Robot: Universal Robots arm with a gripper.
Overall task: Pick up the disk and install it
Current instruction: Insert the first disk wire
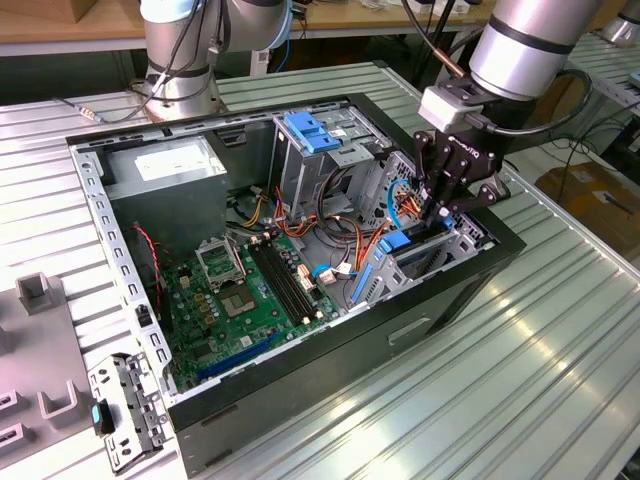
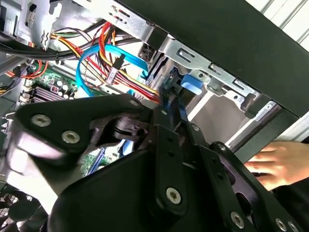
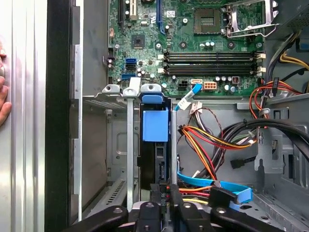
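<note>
PC case [image 1: 455, 300] lies open on ribbed table [image 1: 560, 380]; motherboard [image 1: 250, 295] on its floor. Grey drive cage [image 3: 126, 145] sits at the case's front corner, wall close on one side, cable bundle [image 3: 212, 140] close on the other. Disk [image 3: 155, 145] stands on edge in a cage slot, blue rail up. Gripper [image 3: 164, 193] above it, fingers nearly closed, pinching disk's edge. Person's hand [image 2: 277, 164] rests outside case wall.

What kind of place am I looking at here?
Probably a robotics lab or test workshop: an opened computer case lies on a ribbed metal table, a robot arm reaches into it, and workbenches stand behind.
</note>
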